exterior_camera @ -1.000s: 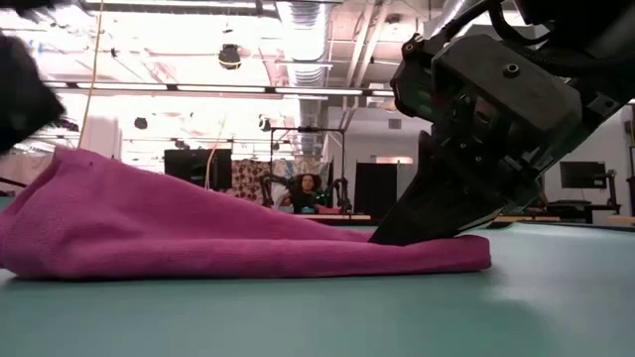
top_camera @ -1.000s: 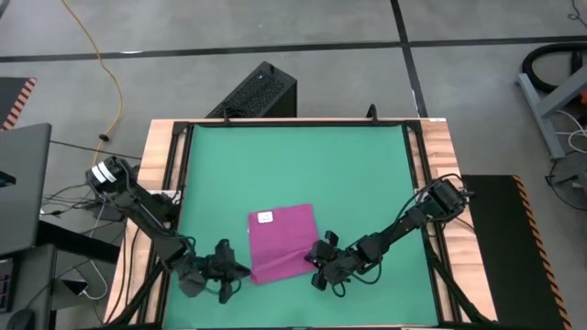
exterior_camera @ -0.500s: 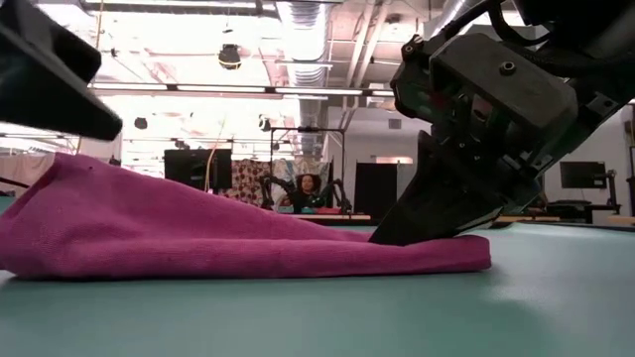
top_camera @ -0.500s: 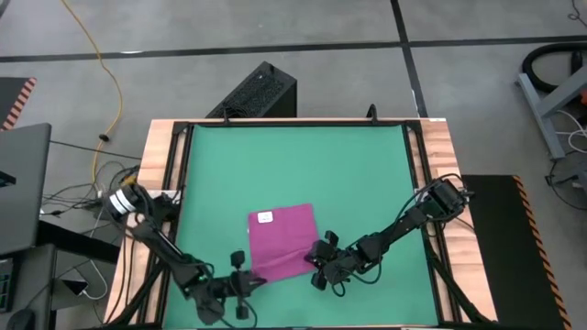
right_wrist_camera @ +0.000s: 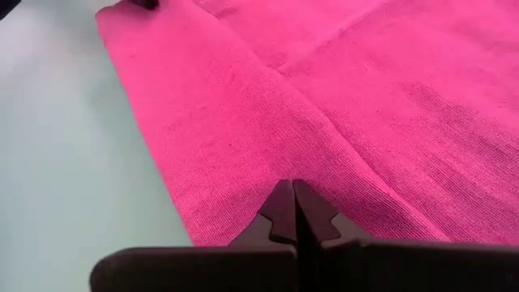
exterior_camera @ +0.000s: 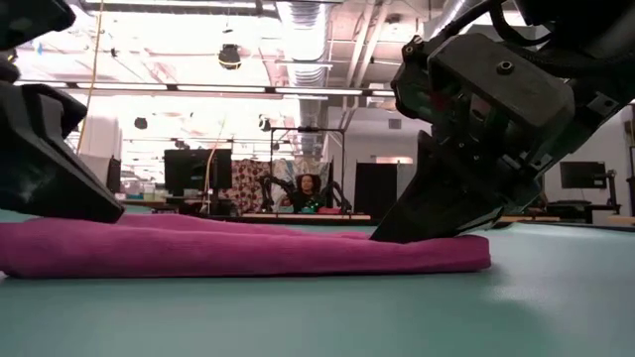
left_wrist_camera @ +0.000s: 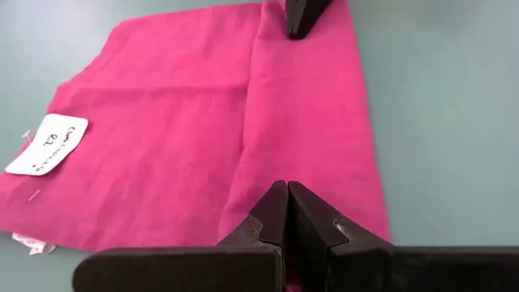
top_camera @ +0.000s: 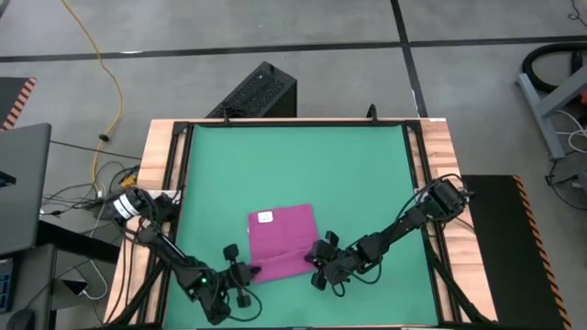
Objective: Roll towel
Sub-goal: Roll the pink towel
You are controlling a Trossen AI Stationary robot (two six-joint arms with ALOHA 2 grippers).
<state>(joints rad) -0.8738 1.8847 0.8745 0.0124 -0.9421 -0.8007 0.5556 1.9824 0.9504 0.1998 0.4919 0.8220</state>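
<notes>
The magenta towel [top_camera: 282, 236] lies flat on the green table [top_camera: 293, 165], its white tag [top_camera: 266, 217] at the far left corner. Its near edge is folded over into a strip [left_wrist_camera: 312, 122] that lies on the rest of the cloth. My left gripper [top_camera: 249, 271] is shut at the strip's left end. My right gripper [top_camera: 315, 260] is shut at the strip's right end. In the low view the left fingers [exterior_camera: 104, 210] and the right fingers [exterior_camera: 397, 234] come down onto the towel [exterior_camera: 248, 250]. My left gripper presses its shut fingertips down on the folded strip near its left end [left_wrist_camera: 312, 166]. It slants down from the near left and lies along the strip, which is flat on the table. My right gripper presses its shut fingertips on the strip's right end [right_wrist_camera: 259, 166], slanting down from the right, along the fold. The cloth under it lies flat.
A black frame and wooden border [top_camera: 165, 183] run round the table. A black box [top_camera: 261, 92] stands beyond the far edge and a laptop [top_camera: 23, 183] at the left. Bare green surface lies beyond the towel. A person [exterior_camera: 308, 188] sits in the room behind.
My left gripper has come down and moved toward the towel's near left corner, rolling as it went. The towel's left end, which stood up as a hump, now lies pressed flat.
</notes>
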